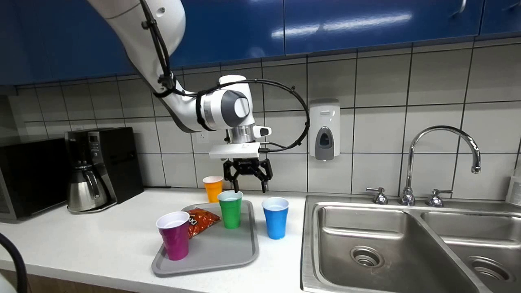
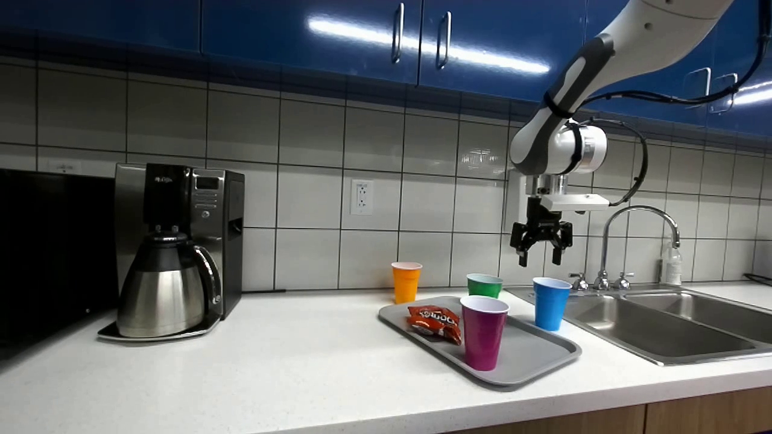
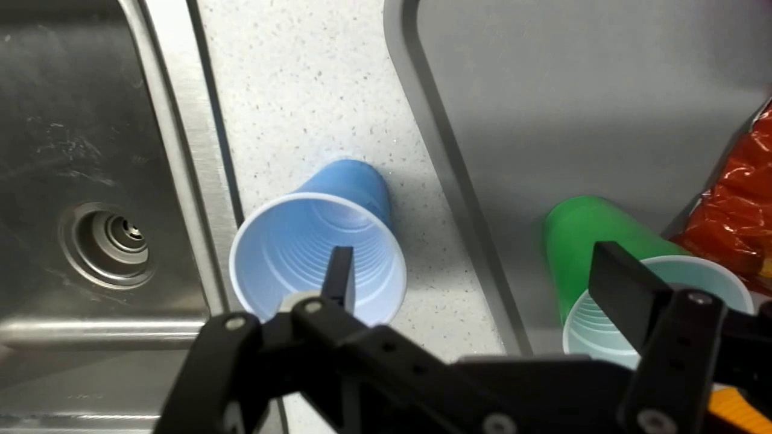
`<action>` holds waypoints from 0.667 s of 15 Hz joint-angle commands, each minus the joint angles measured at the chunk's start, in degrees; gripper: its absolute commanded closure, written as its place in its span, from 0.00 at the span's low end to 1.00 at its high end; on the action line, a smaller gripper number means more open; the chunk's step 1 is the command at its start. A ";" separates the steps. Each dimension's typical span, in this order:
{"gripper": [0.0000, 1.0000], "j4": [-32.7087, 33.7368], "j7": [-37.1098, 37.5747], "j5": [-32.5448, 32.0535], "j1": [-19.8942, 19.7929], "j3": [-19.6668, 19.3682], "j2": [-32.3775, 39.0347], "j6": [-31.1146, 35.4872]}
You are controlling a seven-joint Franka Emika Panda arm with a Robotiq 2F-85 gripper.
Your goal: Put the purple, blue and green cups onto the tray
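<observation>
The purple cup (image 1: 176, 242) stands upright on the grey tray (image 1: 222, 254), near its front in both exterior views. The green cup (image 1: 230, 213) stands upright on the tray toward the back. The blue cup (image 1: 276, 221) stands upright on the white counter between the tray and the sink. My gripper (image 1: 250, 188) is open and empty, above the cups and touching none. In the wrist view, one finger overlaps the blue cup (image 3: 353, 181) and the other overlaps the green cup (image 3: 576, 241). In an exterior view, the purple cup partly hides the green cup (image 2: 484, 286).
An orange cup (image 1: 213, 189) stands behind the tray by the tiled wall. A red snack bag (image 2: 434, 324) lies on the tray beside the purple cup. The sink (image 1: 311, 244) and faucet (image 1: 411, 162) adjoin the blue cup's side. A coffee maker (image 2: 163, 283) stands farther along the counter.
</observation>
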 commanded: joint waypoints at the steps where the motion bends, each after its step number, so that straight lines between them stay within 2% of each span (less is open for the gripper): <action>1: 0.00 5.00 1.08 -0.80 -0.56 0.55 4.96 -0.94; 10: 0.00 11.08 3.81 -1.10 0.00 0.51 12.04 -1.77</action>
